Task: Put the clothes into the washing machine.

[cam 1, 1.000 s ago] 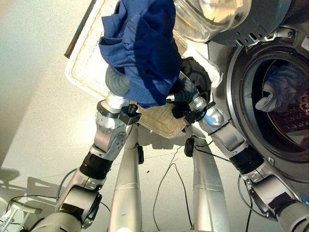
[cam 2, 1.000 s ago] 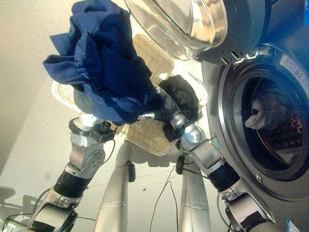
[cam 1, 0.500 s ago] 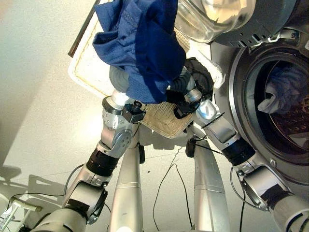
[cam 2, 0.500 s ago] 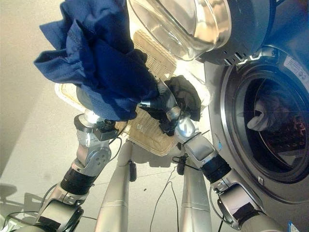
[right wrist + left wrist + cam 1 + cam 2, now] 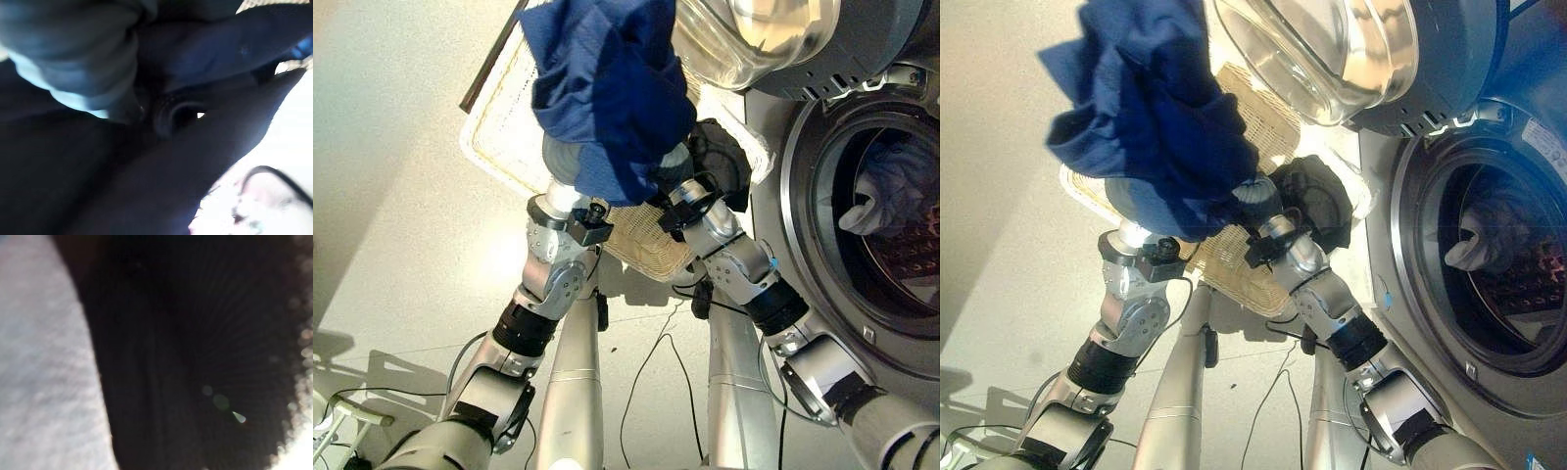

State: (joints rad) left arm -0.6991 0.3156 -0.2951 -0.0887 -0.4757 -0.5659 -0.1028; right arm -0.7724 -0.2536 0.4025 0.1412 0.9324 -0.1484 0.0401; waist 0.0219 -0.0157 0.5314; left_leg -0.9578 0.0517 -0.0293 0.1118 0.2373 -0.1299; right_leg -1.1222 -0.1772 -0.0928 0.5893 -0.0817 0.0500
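Blue garment (image 5: 612, 88) drapes over both hidden hands

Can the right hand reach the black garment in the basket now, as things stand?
Probably not at once. The right hand is buried under the raised blue garment, so its fingers are hidden. The black garment lies in the wicker basket just beside that wrist, uncovered.

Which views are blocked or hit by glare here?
Left wrist view: dark cloth against the lens, nothing legible. Right wrist view: smeared, dim blue folds. Eye views: bright glare on the glass washing machine door; the dark blue garment hides both hands.
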